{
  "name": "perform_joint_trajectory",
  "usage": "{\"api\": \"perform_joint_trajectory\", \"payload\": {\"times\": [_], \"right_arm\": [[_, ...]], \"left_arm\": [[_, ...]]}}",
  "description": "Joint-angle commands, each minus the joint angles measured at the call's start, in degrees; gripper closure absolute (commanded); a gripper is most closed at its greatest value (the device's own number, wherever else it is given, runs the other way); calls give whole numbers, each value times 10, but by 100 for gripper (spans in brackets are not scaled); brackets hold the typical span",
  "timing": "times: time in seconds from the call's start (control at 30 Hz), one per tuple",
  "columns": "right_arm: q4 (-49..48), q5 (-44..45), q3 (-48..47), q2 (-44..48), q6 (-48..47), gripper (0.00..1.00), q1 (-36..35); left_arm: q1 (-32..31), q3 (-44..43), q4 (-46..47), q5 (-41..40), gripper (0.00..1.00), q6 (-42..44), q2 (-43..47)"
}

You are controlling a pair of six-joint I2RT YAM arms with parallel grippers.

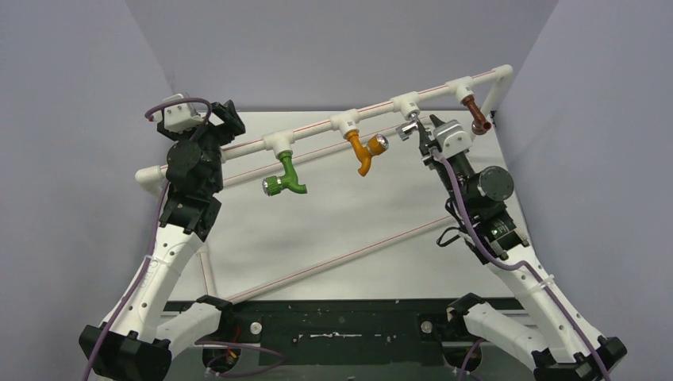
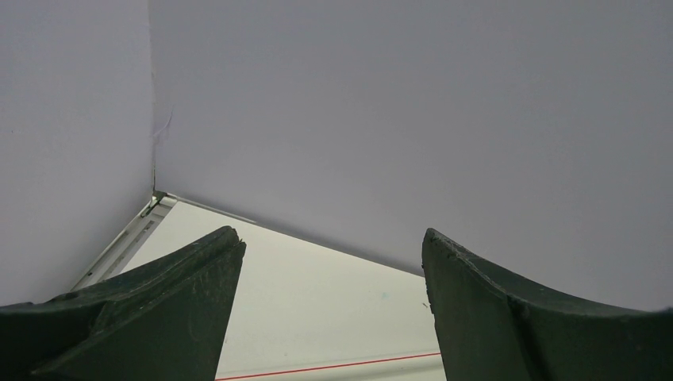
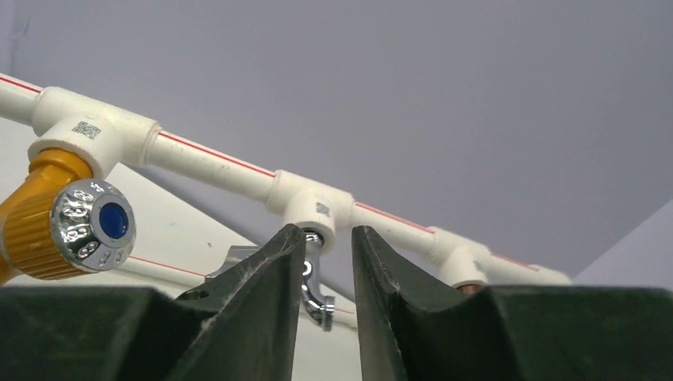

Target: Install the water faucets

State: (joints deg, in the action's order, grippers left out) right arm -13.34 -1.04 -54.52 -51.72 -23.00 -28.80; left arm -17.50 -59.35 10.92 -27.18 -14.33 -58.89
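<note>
1. A white pipe (image 1: 313, 131) with red stripes is seen running slantwise above the bench (image 1: 357, 230), with four tee fittings set along it.
2. The green faucet (image 1: 287, 176) is seen hanging from the leftmost tee, its spout pointed to the right.
3. The orange faucet (image 1: 362, 151) is seated in the second tee. In the right wrist view (image 3: 40, 230) its shiny knob (image 3: 94, 224) with a blue centre is turned toward the camera.
4. The chrome faucet (image 1: 409, 129) is located at the third tee (image 1: 405, 103), its top end right at the tee's downward opening (image 3: 317, 208).
5. The brown faucet (image 1: 474, 113) is seated in the fourth tee, nearest the right wall.
6. The right fingers (image 1: 421, 136) are raised to the third tee and are set narrowly apart (image 3: 254, 317), with the chrome faucet (image 3: 313, 286) seen in the gap between them.
7. The chrome body is seen against one finger, and a sliver of space is visible beside the other. The faucet is not clamped.
8. The left fingers (image 1: 230, 117) are held high near the pipe's left end. They are spread wide (image 2: 159, 302) and nothing is held between them.
</note>
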Motion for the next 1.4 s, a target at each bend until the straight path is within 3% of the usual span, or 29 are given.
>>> {"api": "perform_joint_trajectory", "payload": {"times": [0.0, 0.2, 0.3, 0.53, 0.73, 0.9, 1.2, 1.37], "right_arm": [[105, -34, -72, 24, -115, 66, 5], [233, -96, -83, 48, -347, 44, 5], [293, -100, -106, 33, -418, 39, 5], [320, -65, -101, 2, -554, 35, 4], [269, -54, -49, -9, -634, 35, 11], [205, -57, -23, -16, -662, 41, 21], [114, -111, -15, -53, -632, 64, 79], [84, -144, -15, -70, -587, 90, 106]], "left_arm": [[-29, 55, -209, 23, 19, 0, -8], [-35, 55, -208, 21, 19, 1, -6], [-40, 56, -208, 16, 19, 4, -5], [-58, 56, -207, 0, 19, 11, -4], [-84, 58, -205, -27, 18, 26, -3], [-101, 58, -206, -42, 18, 34, -3], [-107, 30, -217, -41, 13, 25, -4], [-108, -27, -254, -22, 7, 9, -8]]}}
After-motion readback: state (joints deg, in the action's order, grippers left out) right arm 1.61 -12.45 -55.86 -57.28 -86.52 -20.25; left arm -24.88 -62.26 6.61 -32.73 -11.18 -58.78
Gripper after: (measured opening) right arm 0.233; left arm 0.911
